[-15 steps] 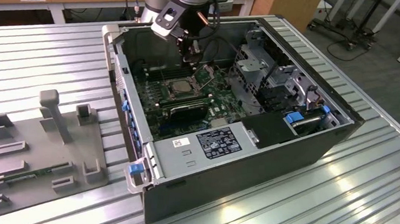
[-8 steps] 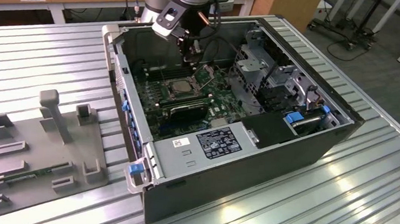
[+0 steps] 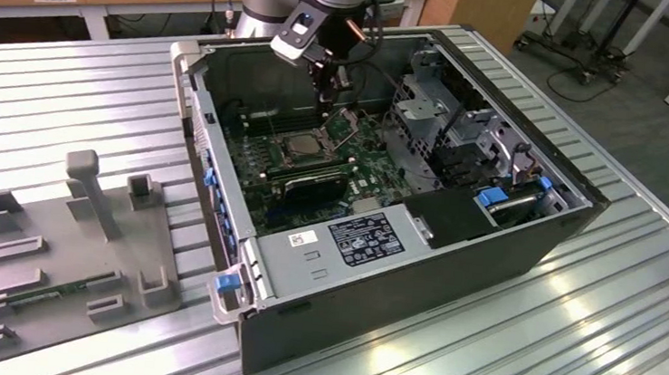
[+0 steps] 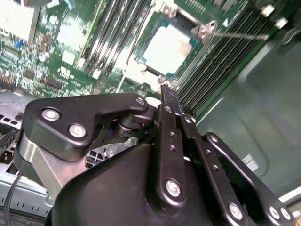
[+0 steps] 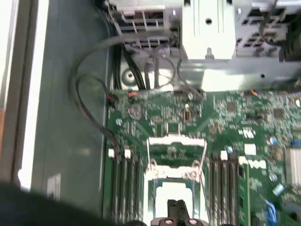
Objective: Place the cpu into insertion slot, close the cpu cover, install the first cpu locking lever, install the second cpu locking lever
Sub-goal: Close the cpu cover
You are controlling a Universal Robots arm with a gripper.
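The cpu (image 3: 299,145) lies flat in its socket on the green motherboard, its pale square face up (image 4: 169,47) (image 5: 175,190). The cpu cover (image 5: 176,139), a silvery frame with an open middle, looks raised off the socket at its far edge. A thin locking lever (image 4: 235,34) sticks out sideways from one socket corner. My gripper (image 3: 337,108) reaches down into the open computer case and hangs just above the socket. Its two dark fingers (image 5: 170,207) are pressed together over the cpu's near edge, and I see nothing between them (image 4: 165,92).
The case (image 3: 574,218) lies open on a ribbed metal table. A drive cage (image 3: 437,124), a grey metal box with a white label (image 3: 354,239) and loose black cables (image 5: 89,94) crowd the board. Memory slots (image 5: 124,188) flank the socket. A grey fixture plate (image 3: 63,246) sits at the exterior view's left.
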